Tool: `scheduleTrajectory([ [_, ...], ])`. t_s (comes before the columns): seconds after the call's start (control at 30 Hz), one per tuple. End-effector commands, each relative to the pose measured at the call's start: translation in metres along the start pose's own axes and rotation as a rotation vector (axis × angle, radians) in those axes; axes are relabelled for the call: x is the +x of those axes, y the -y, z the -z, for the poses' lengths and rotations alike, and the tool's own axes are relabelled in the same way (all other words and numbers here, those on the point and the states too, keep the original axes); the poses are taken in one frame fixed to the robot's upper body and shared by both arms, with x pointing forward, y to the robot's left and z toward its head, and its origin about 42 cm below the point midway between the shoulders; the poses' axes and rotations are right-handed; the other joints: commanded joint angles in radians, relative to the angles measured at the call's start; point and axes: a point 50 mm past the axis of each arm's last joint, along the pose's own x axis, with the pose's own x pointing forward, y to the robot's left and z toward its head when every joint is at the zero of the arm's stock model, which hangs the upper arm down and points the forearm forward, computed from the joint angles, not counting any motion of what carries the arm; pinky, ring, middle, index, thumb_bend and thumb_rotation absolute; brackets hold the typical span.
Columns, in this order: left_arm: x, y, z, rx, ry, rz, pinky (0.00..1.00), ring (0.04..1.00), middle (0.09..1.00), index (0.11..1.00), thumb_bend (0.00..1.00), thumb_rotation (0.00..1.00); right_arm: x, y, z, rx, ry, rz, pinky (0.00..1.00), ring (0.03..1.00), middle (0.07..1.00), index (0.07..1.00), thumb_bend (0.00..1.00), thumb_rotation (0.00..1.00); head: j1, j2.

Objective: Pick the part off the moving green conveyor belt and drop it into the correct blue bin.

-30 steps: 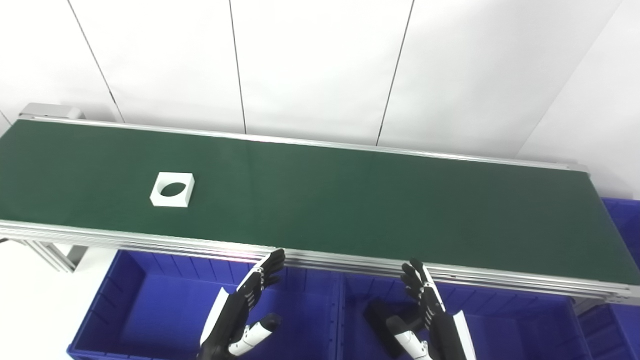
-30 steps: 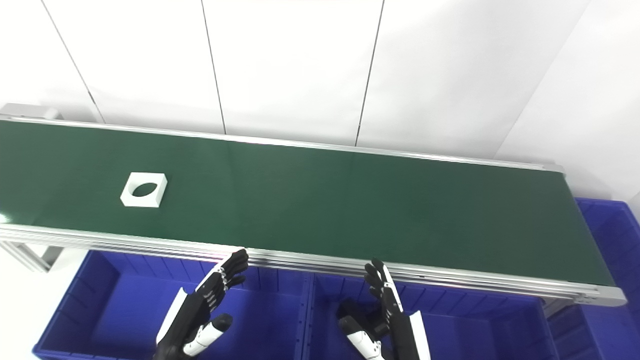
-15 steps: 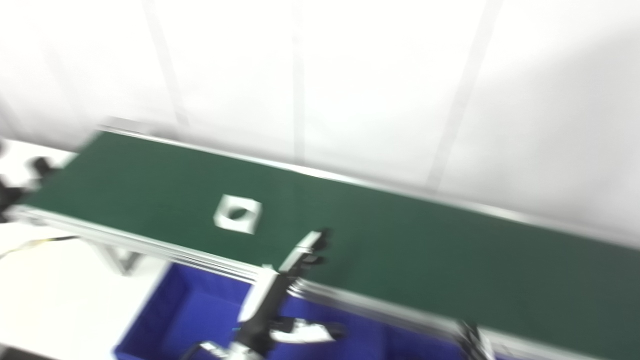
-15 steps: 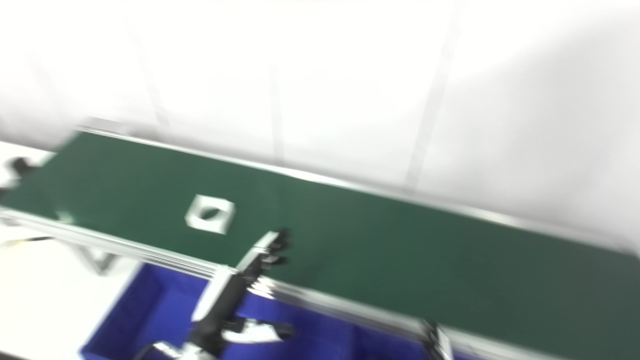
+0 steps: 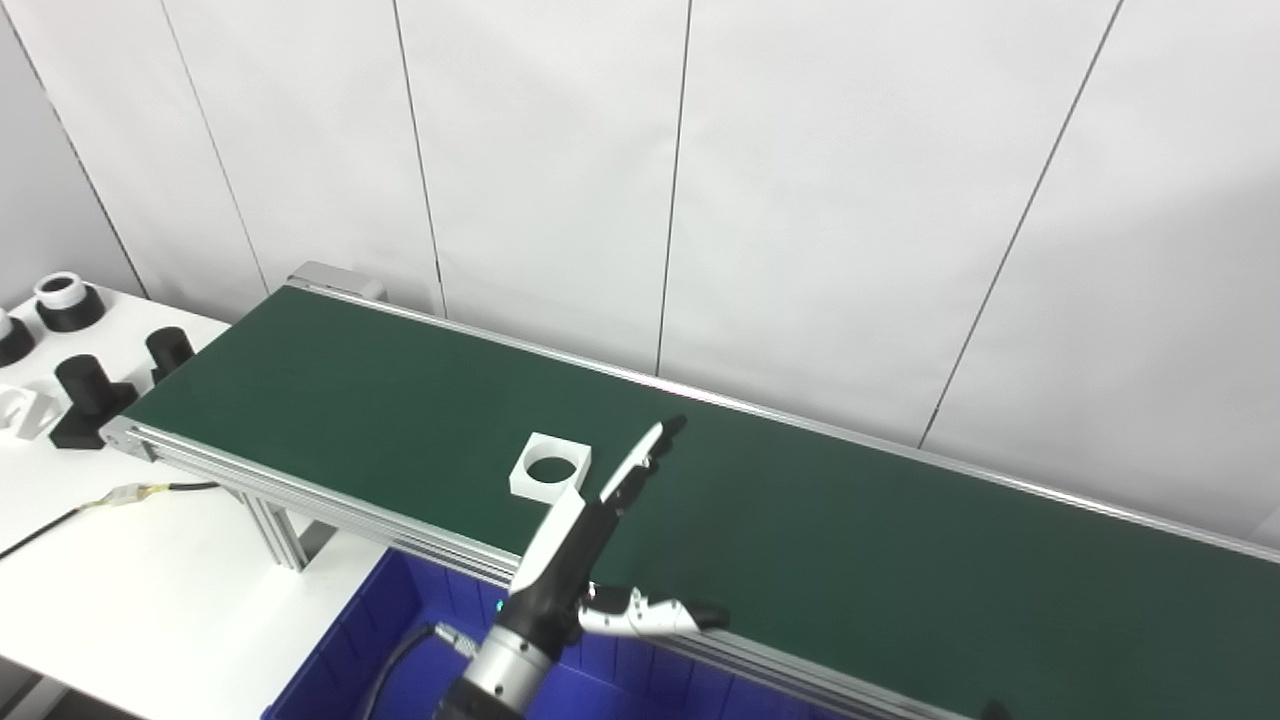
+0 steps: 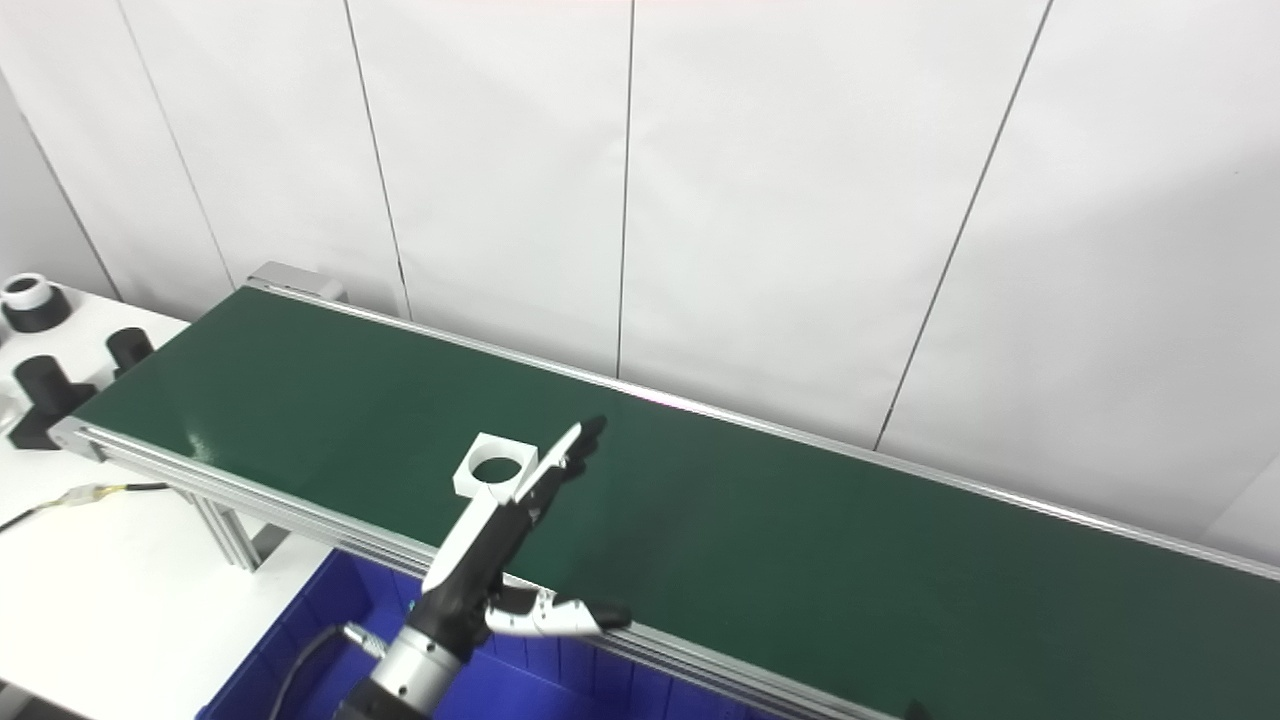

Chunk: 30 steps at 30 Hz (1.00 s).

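Nearest to me, the rim of a blue bin (image 5: 400, 640) shows at the bottom edge, below the near rail of the conveyor. My left hand (image 5: 590, 540) rises from there and reaches out over the belt (image 5: 900, 560), palm edge-on, fingers (image 5: 640, 465) stretched straight and close together, thumb (image 5: 650, 615) splayed wide to the right; the hand holds nothing. The fingertips point past the near right corner of the part (image 5: 550, 468), a white square block with a round hole through its middle, lying flat on the green surface toward the near rail. In the right eye view the fingers overlap that corner; whether they touch it I cannot tell. My right hand is almost wholly out of frame: only a dark tip shows at the bottom right edge, so I cannot tell its finger state. Farther left, beyond the belt's end, a white table (image 5: 120, 560) carries a cable (image 5: 90, 500) and several black fixtures (image 5: 90, 395), one with a white ring (image 5: 62, 290). White wall panels (image 5: 800, 200) stand behind the far rail.
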Motion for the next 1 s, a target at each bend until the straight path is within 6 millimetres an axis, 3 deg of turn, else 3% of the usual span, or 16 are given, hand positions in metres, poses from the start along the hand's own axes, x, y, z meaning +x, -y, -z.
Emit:
scheduleTrajectory([
  [0.0, 0.015, -0.014, -0.007, 0.033, 0.039, -0.017, 0.98, 0.999, 1.0, 0.99, 0.78, 0.49, 0.008, 0.0, -0.011, 0.013, 0.1, 0.006, 1.0, 1.0, 1.0, 1.0, 0.5, 0.83, 0.001, 0.001],
  [0.33, 0.051, -0.053, 0.015, 0.255, -0.095, 0.009, 0.94, 0.999, 1.0, 0.995, 0.79, 0.35, 0.013, 0.0, -0.009, 0.017, 0.117, 0.026, 1.0, 0.997, 0.991, 1.0, 0.45, 0.82, -0.012, 0.003],
  [0.63, 0.079, -0.077, 0.035, 0.4, -0.17, 0.056, 0.9, 1.0, 1.0, 0.986, 0.8, 0.27, 0.015, 0.002, -0.009, 0.004, 0.126, 0.017, 1.0, 0.997, 0.994, 1.0, 0.45, 0.82, -0.021, 0.003],
  [0.87, 0.098, -0.084, 0.052, 0.499, -0.239, 0.088, 0.86, 0.975, 1.0, 0.968, 0.82, 0.23, 0.013, 0.003, -0.009, 0.003, 0.128, 0.027, 1.0, 0.984, 0.98, 1.0, 0.47, 0.8, -0.033, 0.012],
  [0.97, 0.105, -0.084, 0.06, 0.525, -0.255, 0.109, 0.88, 0.975, 1.0, 0.961, 0.83, 0.19, 0.012, 0.003, -0.01, 0.004, 0.128, 0.031, 1.0, 0.987, 0.972, 1.0, 0.52, 0.81, -0.034, 0.013],
])
